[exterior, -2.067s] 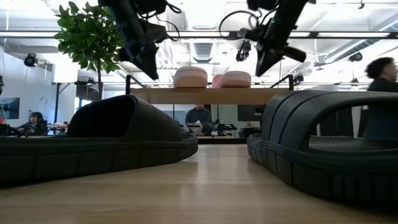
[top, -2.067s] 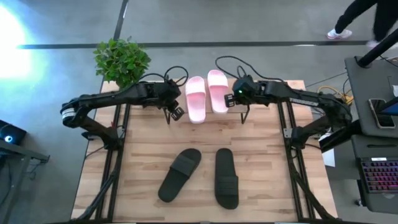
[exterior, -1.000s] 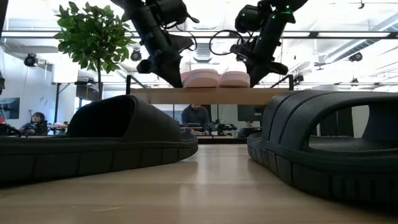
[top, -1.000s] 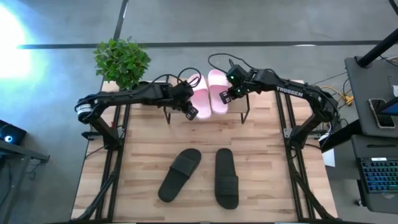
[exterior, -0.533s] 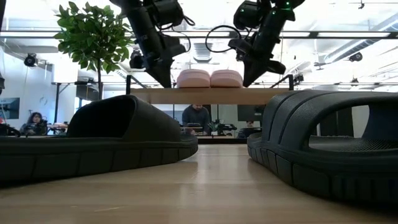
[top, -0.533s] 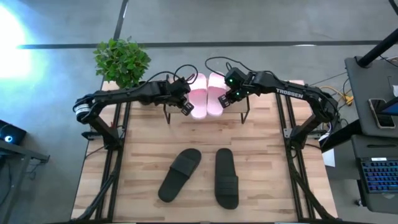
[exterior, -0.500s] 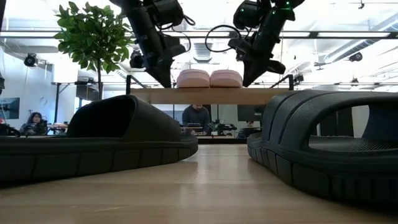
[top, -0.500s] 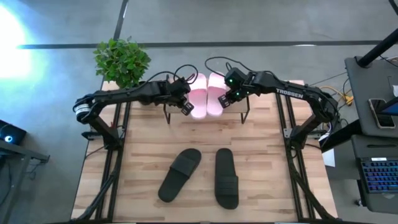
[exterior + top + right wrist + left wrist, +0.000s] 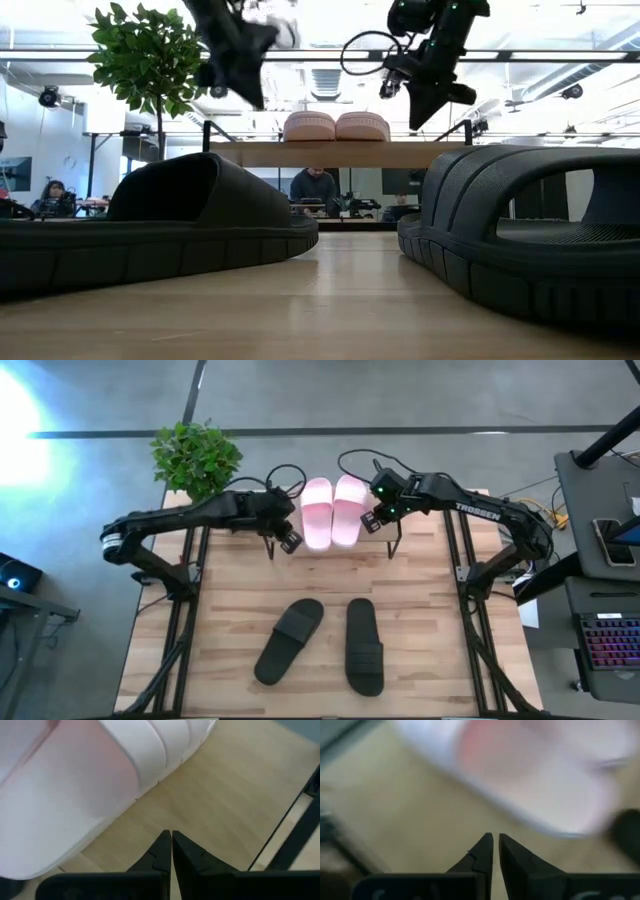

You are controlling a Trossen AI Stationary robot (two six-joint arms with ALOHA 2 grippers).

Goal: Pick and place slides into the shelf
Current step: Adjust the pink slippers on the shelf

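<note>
Both arms have drawn apart since half a second ago, leaving the pink slides (image 9: 333, 510) side by side on the shelf (image 9: 330, 153) at top centre, the closed left gripper (image 9: 290, 542) left and the closed right gripper (image 9: 369, 522) right of them, both empty.

Two pink slides (image 9: 332, 510), two black slides (image 9: 325, 643), one shelf (image 9: 420, 530), one potted plant (image 9: 196, 457).

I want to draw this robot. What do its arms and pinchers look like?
Both arms are black and jointed, with looping black cables. The right arm has white letters on it and a small green light. Each tool, left tool and right tool, ends in two pointed black fingers.
</note>
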